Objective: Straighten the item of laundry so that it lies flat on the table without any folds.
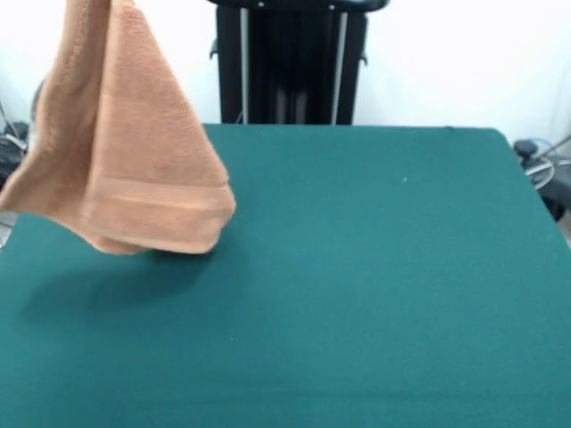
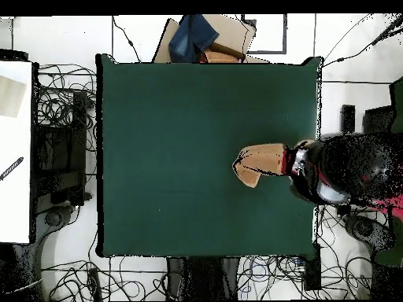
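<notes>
White wall (image 1: 446, 62), cable-strewn floor (image 2: 67, 259)

Note the towel (image 1: 134, 152): orange-tan terry cloth with a rough, looped pile and a matt finish. You will see a smoother, flatter woven band running across it near its lower hem. The table (image 1: 375, 267) top is dark green, felt-like and matt, uniform to every edge. The arm (image 2: 346, 169) at the table's edge shows glossy black and red housing.
</notes>
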Controlling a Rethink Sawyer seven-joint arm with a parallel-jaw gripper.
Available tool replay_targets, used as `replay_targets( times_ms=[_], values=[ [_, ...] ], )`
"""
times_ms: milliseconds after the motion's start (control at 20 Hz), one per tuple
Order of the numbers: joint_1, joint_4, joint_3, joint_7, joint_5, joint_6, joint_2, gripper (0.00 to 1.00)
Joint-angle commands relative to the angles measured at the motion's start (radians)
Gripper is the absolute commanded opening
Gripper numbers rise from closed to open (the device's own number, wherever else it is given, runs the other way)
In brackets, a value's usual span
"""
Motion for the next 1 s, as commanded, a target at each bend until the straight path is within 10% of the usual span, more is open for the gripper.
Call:
replay_targets(
  times_ms=[50, 1000],
  values=[
    [-0.040, 0.185, 0.084, -0.293, 0.004, -0.020, -0.026, 0.00],
    [-0.041, 0.197, 0.062, -0.346, 0.030, 0.055, -0.101, 0.00]
  ],
)
